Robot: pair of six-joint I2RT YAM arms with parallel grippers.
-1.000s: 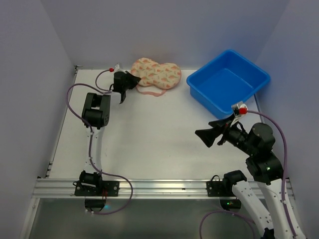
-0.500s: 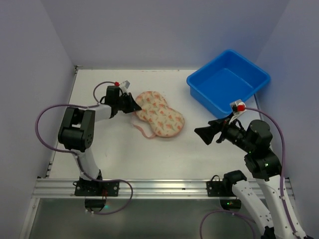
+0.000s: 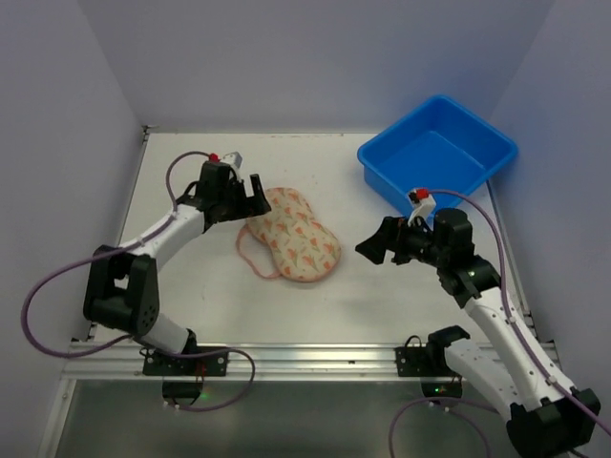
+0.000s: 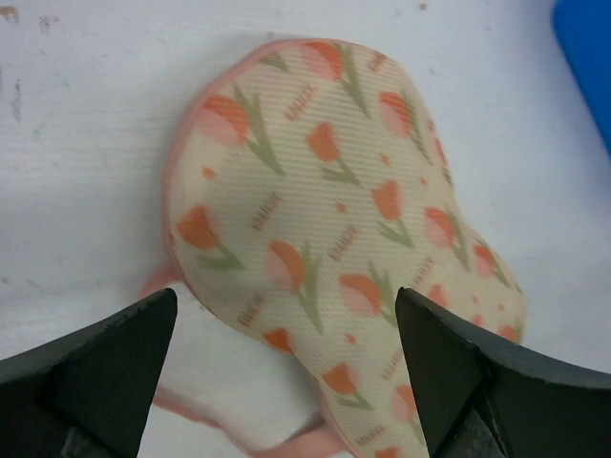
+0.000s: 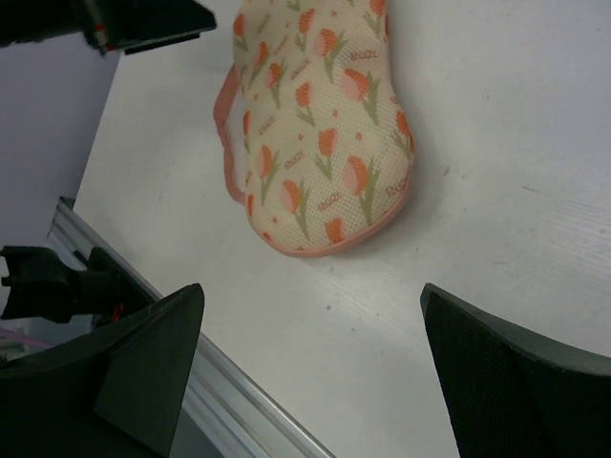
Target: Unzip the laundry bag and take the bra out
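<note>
2 arms rise from the metal rail (image 3: 305, 359) at the near edge of the white table (image 3: 334, 315). Right gripper (image 3: 368, 248) is nearest of the 2, over the table right of centre, pointing left toward the bag, fingers spread wide, nothing between them, well apart from the fabric. Its wrist view shows the bag's near lobe ahead with bare table between.

Laundry bag (image 3: 291, 234) lies flat mid-table, set diagonally: 1 lobe far-left, 1 lobe near-right. Cream fabric, orange-pink tulip print, pink trim along the edge. It looks closed all round; contents hidden. Pink loop handle (image 3: 250, 260) lies on the table against its left side.

Left gripper (image 3: 252, 198) sits at the bag's far-left lobe, jaws wide apart, holding nothing. Left wrist view looks down at a slant on the printed top, 1 black finger (image 4: 105, 367) in each lower corner. The fingers do not touch the fabric.

Blue tub (image 3: 434, 162) stands at the far right corner, well apart from the bag, beyond the right gripper.
</note>
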